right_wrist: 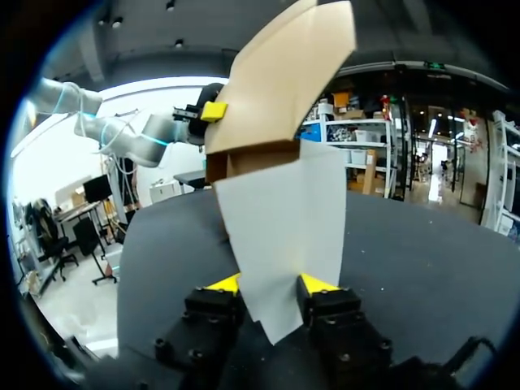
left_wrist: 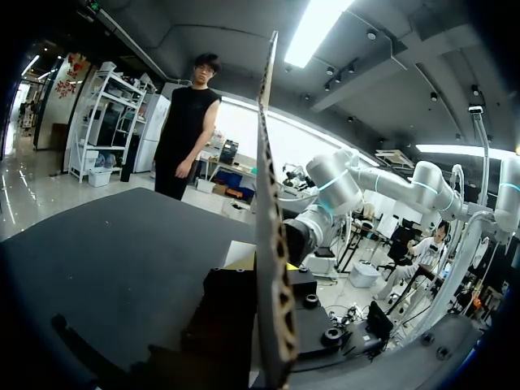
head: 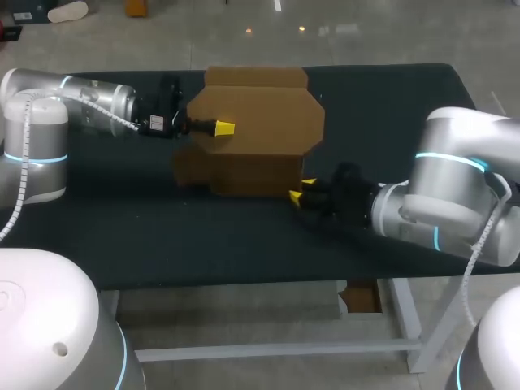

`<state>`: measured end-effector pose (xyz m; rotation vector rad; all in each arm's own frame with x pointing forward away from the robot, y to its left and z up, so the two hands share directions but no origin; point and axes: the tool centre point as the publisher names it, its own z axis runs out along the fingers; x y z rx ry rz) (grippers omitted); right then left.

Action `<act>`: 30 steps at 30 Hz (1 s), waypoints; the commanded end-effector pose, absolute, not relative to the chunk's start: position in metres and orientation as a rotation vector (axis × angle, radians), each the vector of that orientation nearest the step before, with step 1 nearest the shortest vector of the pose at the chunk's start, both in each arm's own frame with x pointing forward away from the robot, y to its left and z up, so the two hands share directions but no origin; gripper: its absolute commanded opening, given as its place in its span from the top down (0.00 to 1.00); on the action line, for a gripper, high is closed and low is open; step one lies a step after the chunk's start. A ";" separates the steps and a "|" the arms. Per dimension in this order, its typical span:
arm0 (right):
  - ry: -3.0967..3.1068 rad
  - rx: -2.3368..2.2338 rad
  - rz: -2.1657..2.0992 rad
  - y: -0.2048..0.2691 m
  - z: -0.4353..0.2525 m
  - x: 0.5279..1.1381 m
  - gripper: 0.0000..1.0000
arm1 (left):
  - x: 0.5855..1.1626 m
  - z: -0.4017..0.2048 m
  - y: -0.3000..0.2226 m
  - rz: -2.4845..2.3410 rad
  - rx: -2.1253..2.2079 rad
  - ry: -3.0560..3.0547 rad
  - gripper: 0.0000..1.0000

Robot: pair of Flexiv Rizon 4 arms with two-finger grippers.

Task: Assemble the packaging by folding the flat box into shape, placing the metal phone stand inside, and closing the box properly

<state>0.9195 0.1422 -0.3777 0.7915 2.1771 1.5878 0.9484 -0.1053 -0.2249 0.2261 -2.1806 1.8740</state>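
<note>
A brown cardboard box [head: 253, 134] stands partly folded in the middle of the table, its wide top flap spread over it. My left gripper [head: 223, 127] comes in from the left and is shut on that flap's edge. In the left wrist view the flap [left_wrist: 272, 244] runs edge-on straight out from the gripper. My right gripper [head: 299, 189] sits at the box's near right corner. In the right wrist view it [right_wrist: 272, 284] is open, and a pale side flap [right_wrist: 284, 219] hangs between its yellow fingertips [right_wrist: 225, 284]. No metal phone stand shows in any view.
The dark table mat [head: 162, 236] stretches bare in front of the box and to both sides. The table's front edge [head: 244, 284] runs close below my right arm [head: 455, 187].
</note>
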 end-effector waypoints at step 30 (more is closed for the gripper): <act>2.086 0.928 1.500 0.128 -0.375 0.890 0.49 | 0.948 -0.227 -0.107 1.873 0.224 -2.180 1.00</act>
